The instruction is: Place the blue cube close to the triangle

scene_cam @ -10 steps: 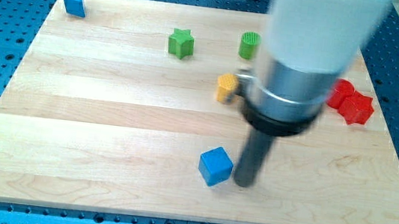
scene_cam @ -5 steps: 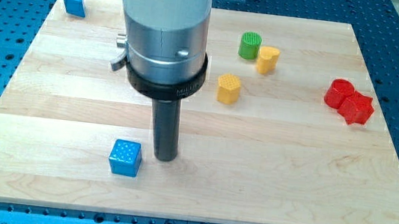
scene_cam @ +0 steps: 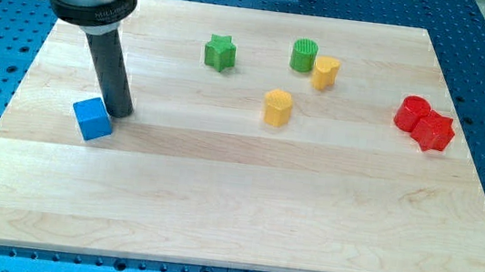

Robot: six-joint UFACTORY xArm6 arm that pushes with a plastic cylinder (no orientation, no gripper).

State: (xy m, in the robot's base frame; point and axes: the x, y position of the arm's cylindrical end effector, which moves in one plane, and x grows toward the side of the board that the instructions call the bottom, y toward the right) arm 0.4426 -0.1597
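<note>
Your arm carries no fingers, so there is no grasping state to report; it ends in a dark rod. My tip (scene_cam: 120, 111) rests on the wooden surface (scene_cam: 234, 208) at the view's left, just beside the blue cube (scene_cam: 91, 119), on that cube's upper-right side; actual contact cannot be confirmed.

The blue cube sits at the view's left, about mid-height on the surface, well apart from all other blocks. The triangle block does not show; the rod housing covers the top-left corner.

Locate the remaining blocks as follows:
- Green star (scene_cam: 220, 52): top centre.
- Green cylinder (scene_cam: 304, 55): top, right of centre, touching or just beside 1 yellow block (scene_cam: 325, 73).
- Second yellow block (scene_cam: 278, 107): below these.
- 2 red blocks (scene_cam: 424, 124): touching, at the view's right.
</note>
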